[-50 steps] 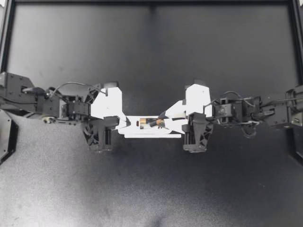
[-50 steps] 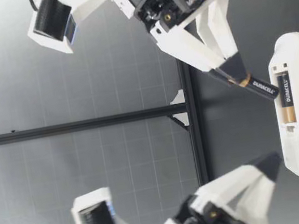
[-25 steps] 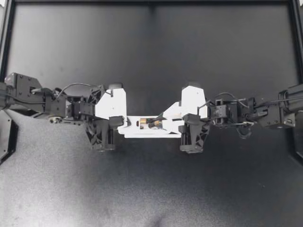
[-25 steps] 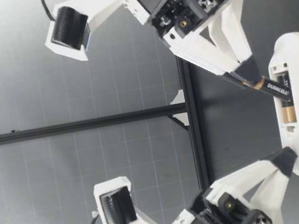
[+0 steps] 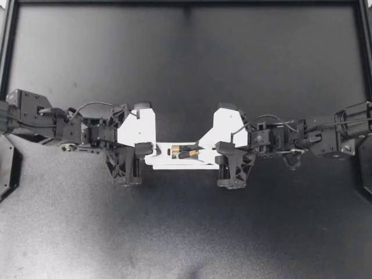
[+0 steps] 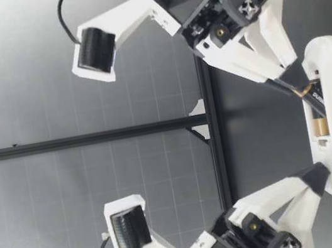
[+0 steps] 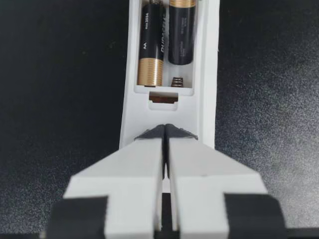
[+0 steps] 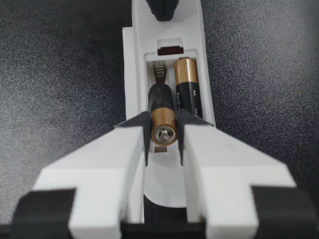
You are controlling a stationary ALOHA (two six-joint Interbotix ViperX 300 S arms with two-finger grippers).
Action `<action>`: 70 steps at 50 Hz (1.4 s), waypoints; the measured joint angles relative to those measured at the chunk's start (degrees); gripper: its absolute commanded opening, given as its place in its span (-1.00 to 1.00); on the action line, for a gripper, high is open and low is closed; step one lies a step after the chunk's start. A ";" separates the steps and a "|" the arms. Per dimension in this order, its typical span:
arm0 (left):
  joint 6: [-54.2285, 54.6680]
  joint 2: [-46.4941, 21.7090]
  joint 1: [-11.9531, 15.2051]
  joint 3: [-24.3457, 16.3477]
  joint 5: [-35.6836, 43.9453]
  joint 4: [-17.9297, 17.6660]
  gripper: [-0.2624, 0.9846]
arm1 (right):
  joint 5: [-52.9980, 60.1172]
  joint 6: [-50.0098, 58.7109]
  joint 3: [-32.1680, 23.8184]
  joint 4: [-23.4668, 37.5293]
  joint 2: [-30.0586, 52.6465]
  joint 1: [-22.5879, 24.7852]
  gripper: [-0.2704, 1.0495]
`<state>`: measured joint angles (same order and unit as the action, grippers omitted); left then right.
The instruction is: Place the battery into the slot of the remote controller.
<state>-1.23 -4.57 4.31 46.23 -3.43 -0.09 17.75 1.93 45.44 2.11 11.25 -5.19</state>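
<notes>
Remote [image 5: 174,163] lies flat on the table [image 5: 186,232] mid-way between the arms, long axis running arm to arm, back side up with the slot [image 8: 169,69] uncovered. Left gripper [image 5: 150,152]: fingers pressed together, nothing between them, tips set down on the remote's near end just short of the slot; looks like it is pinning the remote. Right gripper [image 5: 201,150]: clamped on the battery [image 5: 188,154] from two sides at its gold end, fingers apart only by the battery's width. The battery's long axis lines up with the remote's, but it is tilted. In the low view its dark end dips into the slot while the gripped end sits higher, above the remote's back. In the right wrist view it points straight ahead of the fingers into the free half of the slot, dark end aimed at the spring [image 8: 158,68] and not yet against it. A second battery [image 8: 187,84] lies seated alongside, gold end the opposite way. Judgement: the right arm does the work. The coming move is a short push along the axis toward the spring, then lowering the gold end flat. The risk is the raised end catching on the slot's rim, or the remote sliding if the left tips lose their hold.
</notes>
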 measured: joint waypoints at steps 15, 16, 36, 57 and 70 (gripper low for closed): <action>0.00 0.00 0.09 0.00 0.09 0.00 -0.83 | -3.69 0.00 -1.41 0.26 0.26 0.00 -0.49; 0.00 0.00 0.09 0.00 0.00 0.00 -0.83 | -3.96 0.00 -1.41 0.26 0.35 0.00 -0.49; 0.09 0.00 0.09 0.00 0.00 -0.09 -0.83 | -7.73 0.00 -3.08 0.88 0.44 0.09 -0.27; 0.09 0.00 0.09 0.00 0.00 0.00 -0.83 | -8.35 0.88 -3.69 1.05 0.18 0.79 0.08; 0.26 0.00 0.09 0.00 0.09 0.00 -0.83 | -5.54 6.33 -0.53 -2.29 -4.39 0.79 0.08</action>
<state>-0.97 -4.57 4.39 46.23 -3.34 -0.09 12.22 8.26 44.91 -0.18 6.86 -4.39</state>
